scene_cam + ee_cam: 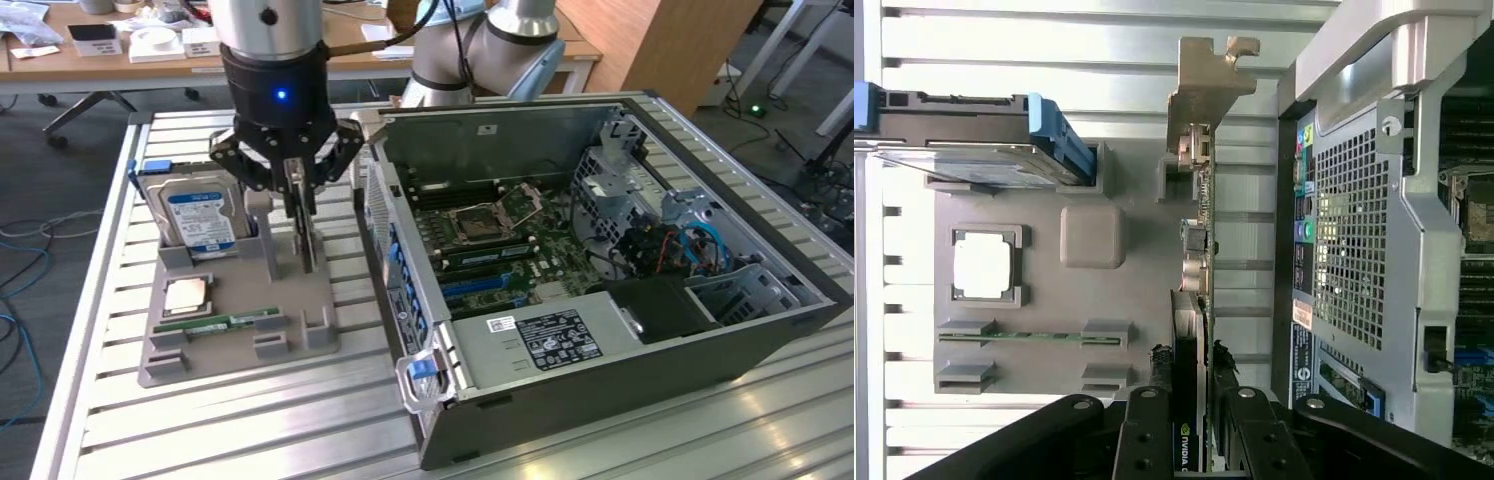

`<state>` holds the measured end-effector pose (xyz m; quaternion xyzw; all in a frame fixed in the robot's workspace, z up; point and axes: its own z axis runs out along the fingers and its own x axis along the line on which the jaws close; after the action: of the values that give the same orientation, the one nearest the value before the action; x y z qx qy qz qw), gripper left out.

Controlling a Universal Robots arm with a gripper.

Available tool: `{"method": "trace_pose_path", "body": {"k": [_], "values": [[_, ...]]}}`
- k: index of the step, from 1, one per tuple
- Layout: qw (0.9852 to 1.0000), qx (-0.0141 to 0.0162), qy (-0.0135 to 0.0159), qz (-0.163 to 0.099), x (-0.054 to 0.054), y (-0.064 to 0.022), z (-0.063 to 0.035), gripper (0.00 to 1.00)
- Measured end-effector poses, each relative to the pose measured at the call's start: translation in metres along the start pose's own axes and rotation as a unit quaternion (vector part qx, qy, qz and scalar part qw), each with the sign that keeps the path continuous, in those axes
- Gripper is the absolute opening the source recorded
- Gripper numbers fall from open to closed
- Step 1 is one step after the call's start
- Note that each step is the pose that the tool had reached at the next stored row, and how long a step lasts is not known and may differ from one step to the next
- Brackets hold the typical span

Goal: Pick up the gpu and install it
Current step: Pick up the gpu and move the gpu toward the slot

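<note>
The gpu point(306, 238) is a thin dark card held on edge above the grey holder tray point(240, 335), just beside the open computer case point(534, 345). My gripper point(296, 195) hangs straight down over it, shut on the card's upper edge. In the wrist view the gpu point(1196, 230) shows edge-on, with its silvery bracket point(1204, 90) at the far end. My gripper point(1192, 358) has one black finger pressed on each face of the card. The card's lower edge no longer rests in the holder slot.
The holder tray point(1124, 300) carries a hard drive point(200, 215) with a blue-white label, a square processor point(187, 295) and a green memory stick point(220, 323). The case lies on its side with its motherboard point(494, 240) exposed. Slatted metal tabletop point(200, 430) lies all around.
</note>
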<state>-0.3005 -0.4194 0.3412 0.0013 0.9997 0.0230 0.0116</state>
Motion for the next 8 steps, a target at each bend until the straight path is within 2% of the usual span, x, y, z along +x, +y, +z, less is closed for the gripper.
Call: {"method": "trace_pose_path", "body": {"k": [3,5,8], "values": [[1.0000,0.0000,0.0000,0.000,0.000,0.0005,-0.0101,0.26],[1.0000,0.0000,-0.0001,0.000,-0.001,0.0012,-0.0265,0.26],[1.0000,0.0000,0.0000,0.000,-0.001,0.0017,-0.0362,0.26]]}}
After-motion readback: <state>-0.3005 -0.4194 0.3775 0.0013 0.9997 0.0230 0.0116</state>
